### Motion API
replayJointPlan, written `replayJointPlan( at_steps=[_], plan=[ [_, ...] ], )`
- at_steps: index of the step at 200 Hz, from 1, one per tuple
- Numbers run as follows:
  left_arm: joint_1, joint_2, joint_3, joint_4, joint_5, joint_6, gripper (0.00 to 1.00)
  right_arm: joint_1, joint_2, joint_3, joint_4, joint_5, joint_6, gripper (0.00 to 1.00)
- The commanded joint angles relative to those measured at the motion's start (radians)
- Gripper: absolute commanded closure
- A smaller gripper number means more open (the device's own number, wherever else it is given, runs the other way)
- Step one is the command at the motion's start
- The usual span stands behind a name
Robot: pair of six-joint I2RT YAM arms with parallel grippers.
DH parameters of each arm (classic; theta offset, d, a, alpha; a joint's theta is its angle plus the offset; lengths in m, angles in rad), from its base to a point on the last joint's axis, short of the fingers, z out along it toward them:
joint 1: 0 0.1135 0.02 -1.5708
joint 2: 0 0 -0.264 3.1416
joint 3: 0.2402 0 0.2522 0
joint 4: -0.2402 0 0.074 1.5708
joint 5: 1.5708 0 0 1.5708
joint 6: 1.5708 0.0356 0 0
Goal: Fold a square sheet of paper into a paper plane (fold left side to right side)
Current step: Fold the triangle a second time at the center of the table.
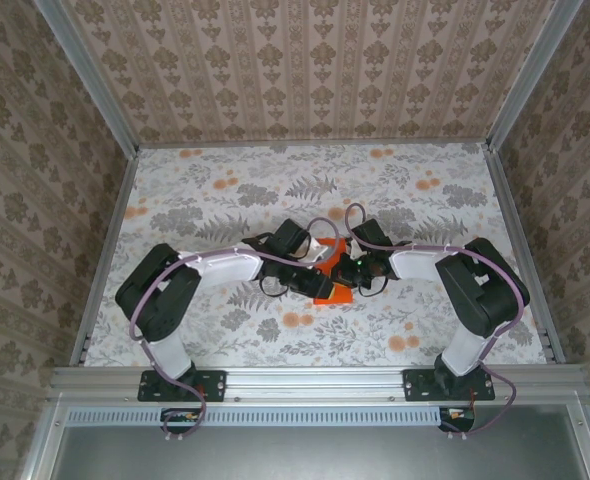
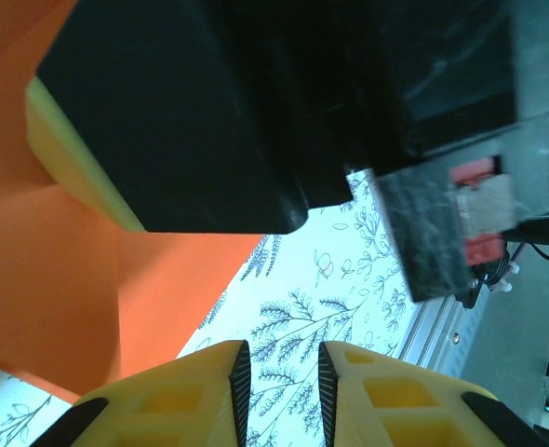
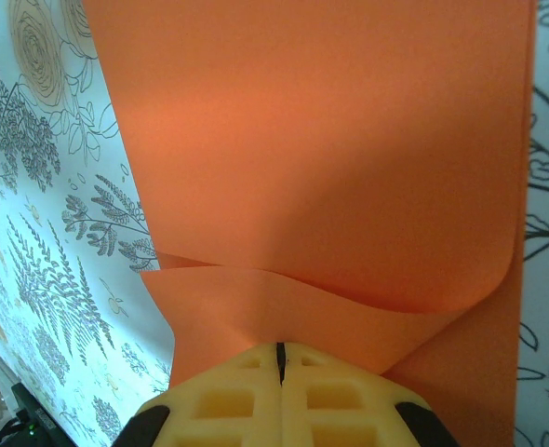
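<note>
**A:** Where is the orange sheet point(image 1: 332, 290) lying?
**B:** Mid-tabletop point(image 1: 225, 190), between the two wrists, which are covering most of it from above.
**A:** What is the right hand point(image 3: 280, 358) doing?
**B:** Its fingers are pressing fully together at the sheet's folded flap. I cannot tell whether they are pinching an edge.
**A:** And the left hand point(image 2: 282, 380)?
**B:** Its fingers are standing slightly apart, gripping nothing, just beside the sheet. A black housing point(image 2: 209, 112) is blocking much of that view. Open tabletop is stretching all round.
</note>
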State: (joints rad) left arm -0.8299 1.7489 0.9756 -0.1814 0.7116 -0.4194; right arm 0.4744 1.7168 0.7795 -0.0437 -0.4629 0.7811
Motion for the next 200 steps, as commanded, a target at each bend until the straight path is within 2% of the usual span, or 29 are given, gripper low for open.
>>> replayJointPlan(
  at_steps=[1,78,115,128,200],
  plan=[
    [-0.004,0.034,0.009,0.006,0.023,-0.007,0.72,0.004,0.04,-0.017,-0.09,0.061,-0.016,0.98],
    [-0.003,0.078,0.015,-0.058,-0.062,0.034,0.72,0.004,0.042,-0.013,-0.103,0.061,-0.022,0.98],
    [-0.002,0.091,0.012,-0.064,-0.062,0.04,0.72,0.004,0.043,-0.01,-0.108,0.061,-0.026,0.98],
    [-0.003,0.092,0.014,-0.069,-0.097,0.042,0.72,0.004,0.044,-0.009,-0.111,0.062,-0.026,0.98],
    [-0.001,0.072,0.0,-0.078,-0.136,0.045,0.72,0.004,0.042,-0.009,-0.117,0.062,-0.031,0.98]
  ],
)
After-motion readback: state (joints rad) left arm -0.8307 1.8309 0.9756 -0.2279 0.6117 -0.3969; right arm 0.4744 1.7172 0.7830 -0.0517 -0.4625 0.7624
